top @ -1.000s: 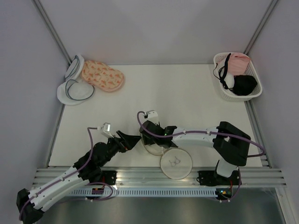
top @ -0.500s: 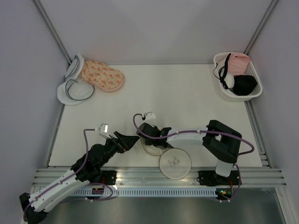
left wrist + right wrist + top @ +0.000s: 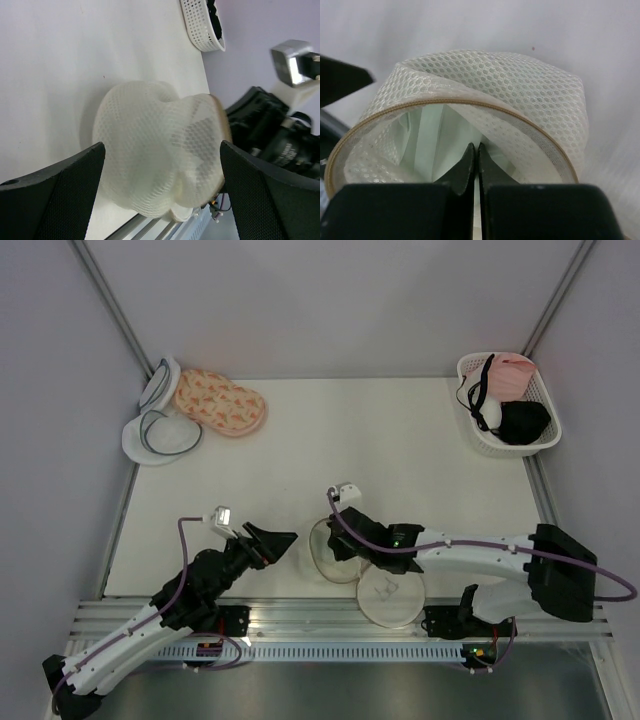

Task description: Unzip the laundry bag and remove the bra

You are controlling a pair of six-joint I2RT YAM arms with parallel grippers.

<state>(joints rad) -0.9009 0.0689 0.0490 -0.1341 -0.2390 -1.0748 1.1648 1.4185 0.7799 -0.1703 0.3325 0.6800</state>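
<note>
right gripper (image 3: 478,150): jaws pressed together, tips inside laundry bag (image 3: 520,85) mouth | bra (image 3: 427,135): pale fabric just ahead of tips, hold unclear | left gripper (image 3: 162,145): spread wide, bag dome just ahead, apart

1. 2 arms: left arm (image 3: 150,618), right arm (image 3: 470,553).
2. 2 claws, 1 per arm: left claw (image 3: 279,537), right claw (image 3: 476,152).
3. 1 laundry bag (image 3: 322,552) at 6 o'clock on the 1 table (image 3: 400,440), with 1 pale bra (image 3: 427,140) inside.
4. 2 white pouches with grey rims (image 3: 158,436) and 1 pink flowered pouch (image 3: 220,402) at 10 o'clock.
5. 1 white basket (image 3: 487,445) at 2 o'clock, holding 1 pink garment (image 3: 512,372) and 1 black bra (image 3: 522,422).
</note>
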